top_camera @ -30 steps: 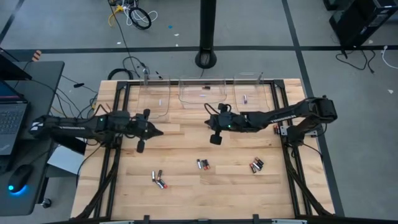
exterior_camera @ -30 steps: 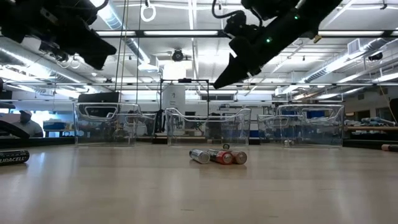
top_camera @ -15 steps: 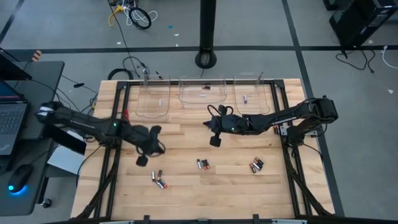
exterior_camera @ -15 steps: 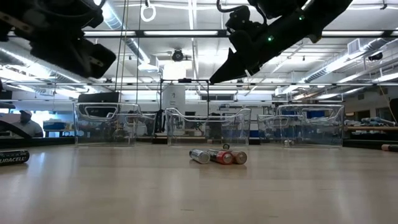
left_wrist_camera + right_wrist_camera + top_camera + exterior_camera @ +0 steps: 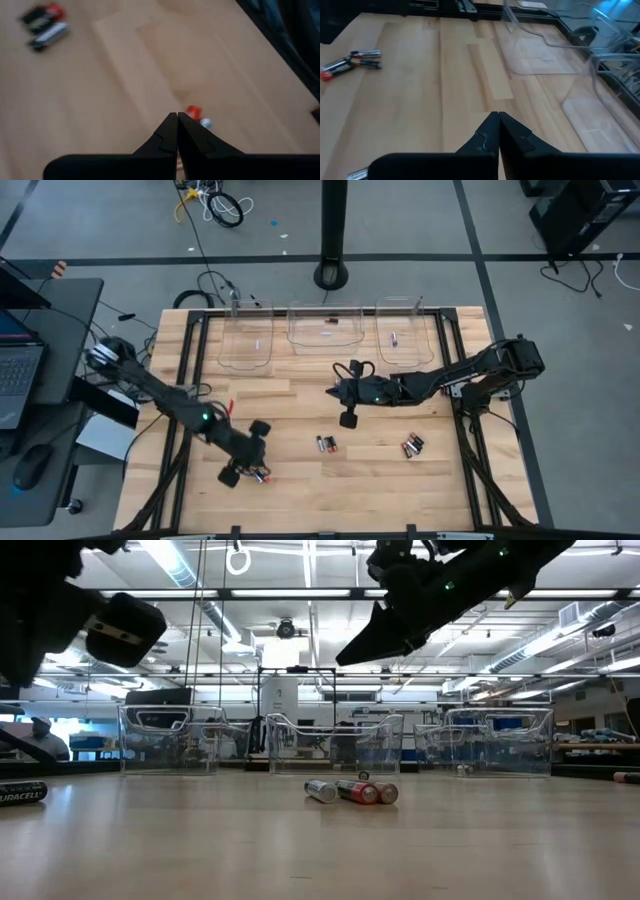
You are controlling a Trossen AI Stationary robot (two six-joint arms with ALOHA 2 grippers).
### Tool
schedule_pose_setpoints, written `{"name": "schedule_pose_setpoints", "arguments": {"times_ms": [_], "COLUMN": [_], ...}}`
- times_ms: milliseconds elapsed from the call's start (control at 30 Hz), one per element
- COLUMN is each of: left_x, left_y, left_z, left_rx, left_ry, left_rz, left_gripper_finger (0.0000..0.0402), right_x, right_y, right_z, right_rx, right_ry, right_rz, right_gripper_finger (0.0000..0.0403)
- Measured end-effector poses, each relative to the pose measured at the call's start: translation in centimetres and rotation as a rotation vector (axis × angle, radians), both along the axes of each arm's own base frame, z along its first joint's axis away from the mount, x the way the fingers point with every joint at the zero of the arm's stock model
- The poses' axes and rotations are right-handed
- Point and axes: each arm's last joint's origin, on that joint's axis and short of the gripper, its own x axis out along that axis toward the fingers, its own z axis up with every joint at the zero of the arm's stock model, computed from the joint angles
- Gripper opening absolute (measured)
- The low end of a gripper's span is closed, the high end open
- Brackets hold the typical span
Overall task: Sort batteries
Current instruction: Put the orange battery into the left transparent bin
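Note:
Three small groups of batteries lie on the wooden table: a left group (image 5: 262, 476), a middle one (image 5: 325, 445) and a right one (image 5: 412, 446). My left gripper (image 5: 255, 466) is shut and slants down over the left group. In the left wrist view its tips (image 5: 176, 116) stand just short of a red-ended battery (image 5: 194, 111) and a silver one (image 5: 205, 122). My right gripper (image 5: 336, 390) hangs shut over the table's middle, above and beyond the middle group (image 5: 350, 792), with nothing in it.
Three clear plastic bins (image 5: 247, 340), (image 5: 325, 328), (image 5: 405, 330) stand along the far edge, the middle and right ones each with a small battery inside. Black rails run along the table's left and right sides. Bare wood lies between the battery groups.
My left gripper has swung from beside the left bin toward the table's near edge, sinking and tipping downward, and now stands over the left group of batteries. My right gripper has drifted a little toward the near edge. Both have stayed shut; no battery has moved.

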Motion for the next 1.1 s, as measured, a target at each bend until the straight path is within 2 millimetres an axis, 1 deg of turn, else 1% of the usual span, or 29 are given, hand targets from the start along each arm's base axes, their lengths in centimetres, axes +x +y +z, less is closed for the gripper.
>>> {"name": "schedule_pose_setpoints", "arguments": {"times_ms": [167,333,500,667,800,967,1100], "left_x": [1.4,2.3,2.9,3.0,2.8,2.6,2.5], "left_y": [-2.5,-3.8,-4.3,-4.3,-4.6,-4.9,-5.0], "left_z": [-1.4,-2.8,-3.4,-3.3,-3.2,-2.6,-2.6], "left_rx": [0.017,0.034,0.037,0.048,0.053,0.110,0.134], "left_ry": [0.074,0.129,0.150,0.137,0.126,0.140,0.148], "left_rz": [0.009,0.030,0.051,0.073,0.057,0.056,0.058], "left_gripper_finger": [0.0017,0.0017,0.0017,0.0017,0.0019,0.0039,0.0071], "right_x": [-0.1,-0.3,-0.5,-0.6,-0.7,-0.7,-0.7], "right_y": [1.1,2.3,3.2,3.8,4.1,4.1,4.1], "right_z": [0.0,-0.1,-0.1,-0.2,-0.2,-0.2,-0.2], "right_rx": [-0.002,-0.017,-0.021,-0.022,-0.022,-0.020,-0.020], "right_ry": [0.003,0.013,0.016,0.023,0.022,0.022,0.022], "right_rz": [0.036,0.080,0.112,0.131,0.139,0.138,0.138], "right_gripper_finger": [0.0014,0.0014,0.0014,0.0015,0.0014,0.0018,0.0014]}}
